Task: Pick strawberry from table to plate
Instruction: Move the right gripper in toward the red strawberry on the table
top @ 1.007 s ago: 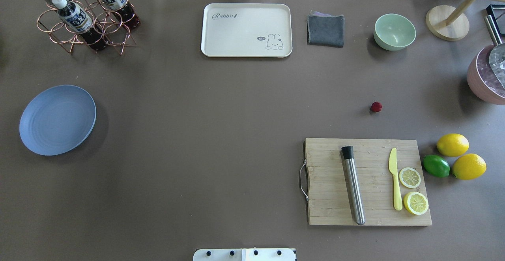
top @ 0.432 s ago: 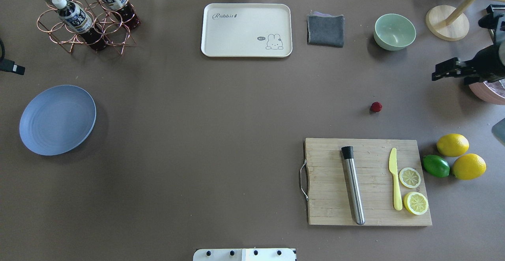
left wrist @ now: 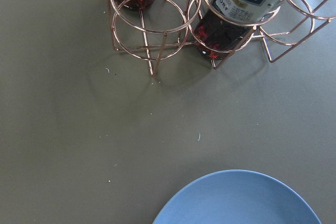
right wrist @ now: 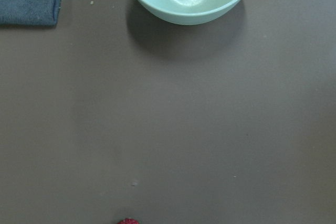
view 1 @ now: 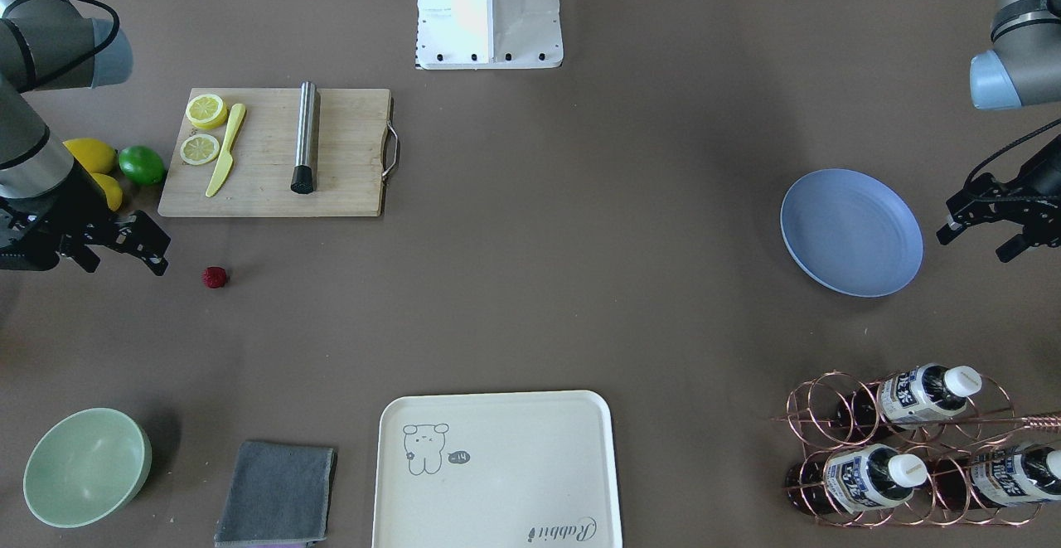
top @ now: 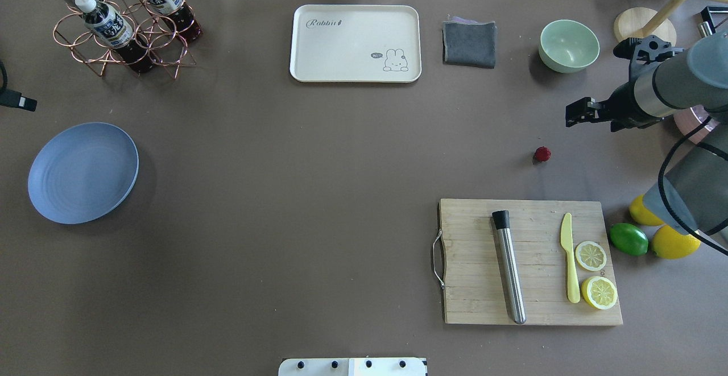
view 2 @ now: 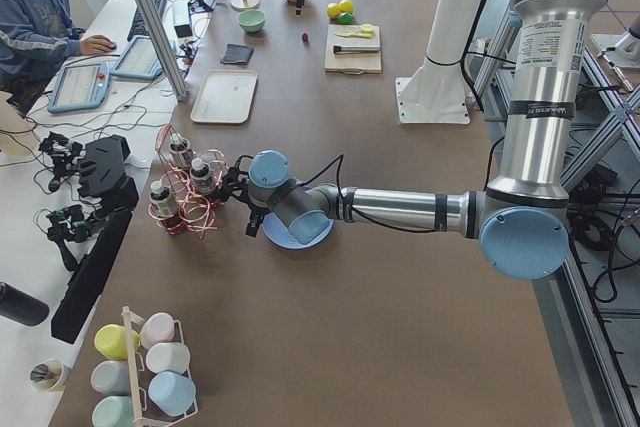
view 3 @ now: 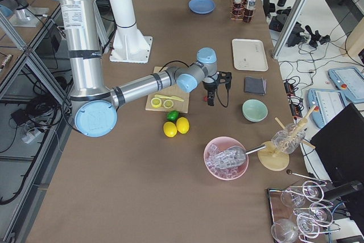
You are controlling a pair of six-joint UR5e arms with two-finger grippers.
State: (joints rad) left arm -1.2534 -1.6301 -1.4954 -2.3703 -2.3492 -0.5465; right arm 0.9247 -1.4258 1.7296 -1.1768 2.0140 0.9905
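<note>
Strawberry [top: 542,154] on table [top: 341,165], just beyond cutting board [top: 472,262] far edge. Right gripper [view 1: 124,264] empty, jaws spread, near berry but not over it. Centre over berry, drop straight, close softly: small and round, likely rolls. Plate [top: 83,173] well apart from board.

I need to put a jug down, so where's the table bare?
The wide middle is bare, bordered by the plate, the tray and the board. Crowded: around the lemons and strawberry, where the right gripper hangs, and by the bottle rack.

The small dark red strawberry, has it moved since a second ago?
No. The dark red strawberry lies where it was, beyond the pale wooden cutting board's far edge.
</note>
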